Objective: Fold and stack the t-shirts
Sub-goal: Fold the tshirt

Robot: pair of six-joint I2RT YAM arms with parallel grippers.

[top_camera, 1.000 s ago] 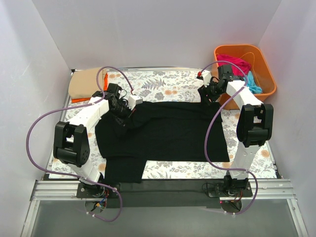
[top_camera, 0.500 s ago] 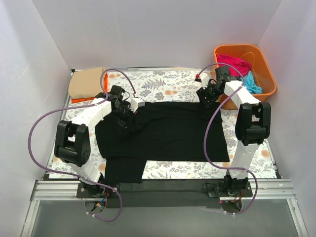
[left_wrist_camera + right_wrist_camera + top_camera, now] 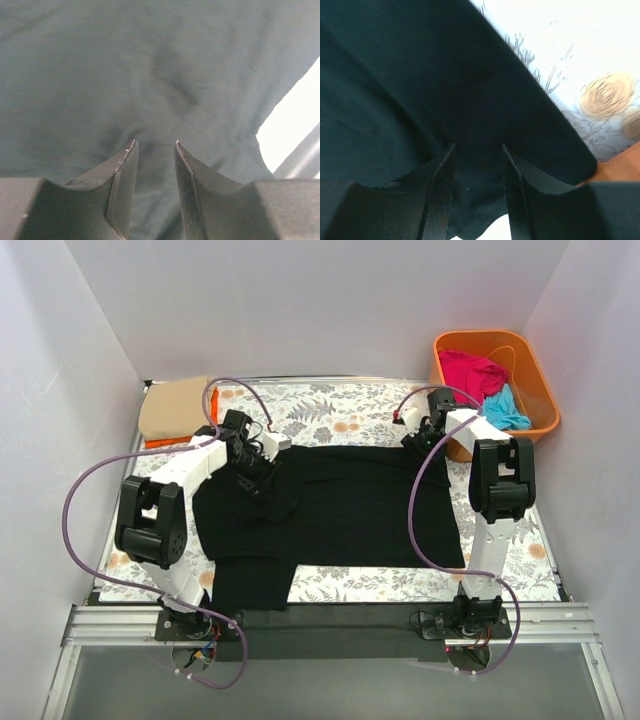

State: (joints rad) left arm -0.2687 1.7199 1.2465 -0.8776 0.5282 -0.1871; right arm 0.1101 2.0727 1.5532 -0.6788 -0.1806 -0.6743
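Obs., top view: black cloth t-shirt [image 3: 340,505] lies spread across the middle of the floral-patterned sheet [image 3: 340,410], long side running 9 to 3 o'clock. One flap of it sticks out toward 6 o'clock at the near-left corner.

My left gripper [image 3: 260,480] is low over the shirt's 10 o'clock area, where the cloth is rucked into small folds. Left wrist view: left gripper [image 3: 155,145] has its fingers a narrow gap apart, tips just above puckered black cloth [image 3: 150,65]. Nothing is pinched between them that I can see.

My right gripper [image 3: 414,438] is at the shirt's 1 o'clock corner, close to the far edge. Right wrist view: right gripper [image 3: 479,147] has its fingers part-way apart, with black cloth [image 3: 395,75] behind and between the tips. The shirt's edge runs diagonally, and bare sheet [image 3: 600,95] shows past it toward 2 o'clock. I cannot tell whether any cloth is caught; the fingers are not closed together.

Other shirts:
- tan cloth t-shirt [image 3: 172,408], folded, at the sheet's 10 o'clock corner
- orange cloth t-shirt [image 3: 170,442], showing only as a strip under the tan one's near edge
- magenta-pink cloth t-shirt [image 3: 472,370] and turquoise cloth t-shirt [image 3: 505,412], bunched inside the rigid orange plastic tub [image 3: 545,390] at 2 o'clock, pink toward 11, turquoise toward 5
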